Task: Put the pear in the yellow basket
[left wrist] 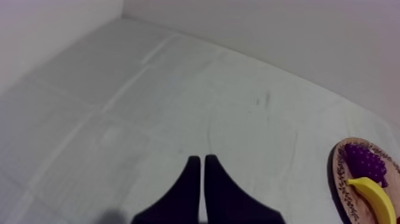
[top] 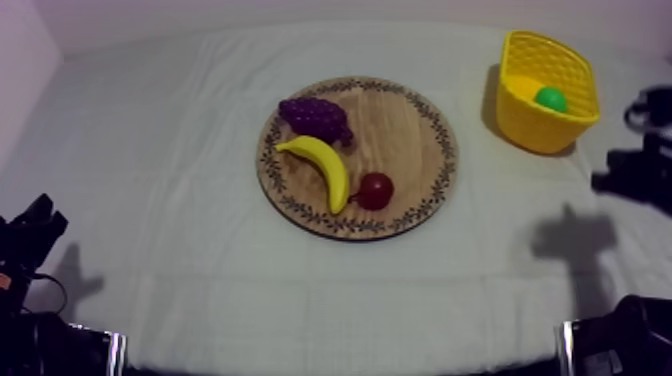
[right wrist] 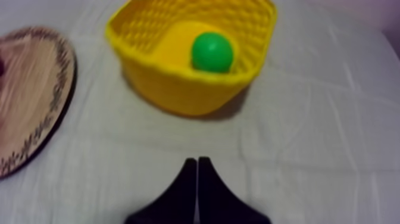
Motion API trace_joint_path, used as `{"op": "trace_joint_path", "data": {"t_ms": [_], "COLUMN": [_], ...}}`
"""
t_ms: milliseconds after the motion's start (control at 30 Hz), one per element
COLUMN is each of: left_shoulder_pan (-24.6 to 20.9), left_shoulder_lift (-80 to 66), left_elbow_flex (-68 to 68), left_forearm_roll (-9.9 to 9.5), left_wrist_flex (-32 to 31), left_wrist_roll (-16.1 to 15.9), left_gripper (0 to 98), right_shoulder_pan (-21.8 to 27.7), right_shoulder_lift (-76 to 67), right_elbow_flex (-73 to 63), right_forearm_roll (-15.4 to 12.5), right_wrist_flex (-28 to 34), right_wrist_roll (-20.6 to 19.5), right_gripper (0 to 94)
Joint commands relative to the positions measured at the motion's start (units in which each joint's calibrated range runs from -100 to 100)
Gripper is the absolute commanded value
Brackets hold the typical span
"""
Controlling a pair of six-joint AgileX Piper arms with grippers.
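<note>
The pear (top: 550, 98) lies inside the yellow basket (top: 540, 130), which stands on the cloth (top: 200, 250) at the far right of the table, well apart from the wooden board (top: 410, 140) in the middle. In the right wrist view the pear's green rounded part (right wrist: 212, 52) rests against the basket's inner wall, below the rim

On the board the bunch of grapes (top: 315, 118) sits at the far left part. The banana (top: 322, 165) runs from just beside the grapes toward the near edge. The small red fruit (top: 375, 190) lies at the right of the banana's near end, touching it or nearly so

The left gripper (left wrist: 199, 158) has its two black fingers pressed together in a narrow wedge, with nothing between them, over bare cloth at the left of the table; the board's rim with the grapes and the banana shows farther off. The right gripper (right wrist: 196, 159) is likewise closed on nothing, its fingers lying together and pointing at the basket's outer wall (right wrist: 184, 89), near it but not touching, with the board's patterned rim off to the left of the basket
</note>
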Motion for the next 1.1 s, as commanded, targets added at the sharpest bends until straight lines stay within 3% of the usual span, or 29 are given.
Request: {"op": "trace_joint_path", "data": {"t_ms": [0,133,300,600,1067], "left_shoulder_pan": [-0.01,-0.01,-0.01,-0.01,-0.01], "left_shoulder_lift": [-0.04,-0.04,-0.04,-0.04,-0.04], "left_elbow_flex": [0.0,0.0,0.0,0.0,0.0], "left_forearm_roll": [0.01,0.01,0.01,0.01,0.01], "left_wrist_flex": [0.0,0.0,0.0,0.0,0.0], "left_wrist_roll": [0.0,-0.01,0.0,0.01,0.01], "left_gripper": [0.1,0.1,0.1,0.1,0.1], "right_shoulder_pan": [-2.31,-5.52,-6.9,-9.39,-9.59], "right_shoulder_lift": [-24.07,-33.79,-36.85,-37.52,-37.55], "right_elbow_flex": [9.92,11.3,11.2,11.77,11.81], "right_forearm_roll": [6.63,10.64,11.47,11.4,11.38], "right_wrist_flex": [3.76,11.46,15.41,12.84,12.63], "right_wrist_roll": [-10.57,-15.84,-17.93,-8.79,-8.05], "right_gripper": [0.6,0.6,0.6,0.6,0.6]}}
